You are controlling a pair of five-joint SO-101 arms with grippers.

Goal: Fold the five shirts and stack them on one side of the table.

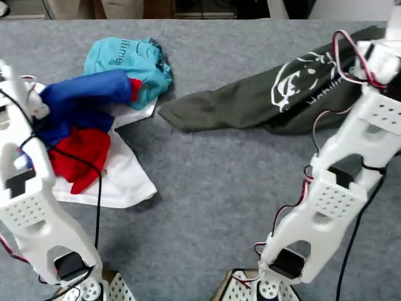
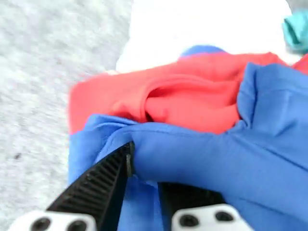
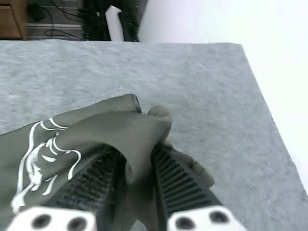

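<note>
A pile of shirts lies at the table's left: a blue shirt [image 1: 84, 94] on top of a red shirt [image 1: 78, 153], a white shirt [image 1: 128, 179] beneath, and a teal shirt [image 1: 128, 63] behind. My left gripper [image 2: 144, 168] is shut on a fold of the blue shirt [image 2: 216, 154], with the red shirt [image 2: 183, 103] just beyond. An olive green shirt [image 1: 263, 94] with a white print is stretched across the back right. My right gripper [image 3: 137, 168] is shut on a bunched edge of the olive shirt [image 3: 120, 130], near the table's far right corner.
The grey felt table [image 1: 219, 188] has open room in the middle and at the front. The two arm bases [image 1: 263, 285] stand at the front edge. Beyond the back edge are furniture and cables [image 3: 96, 19].
</note>
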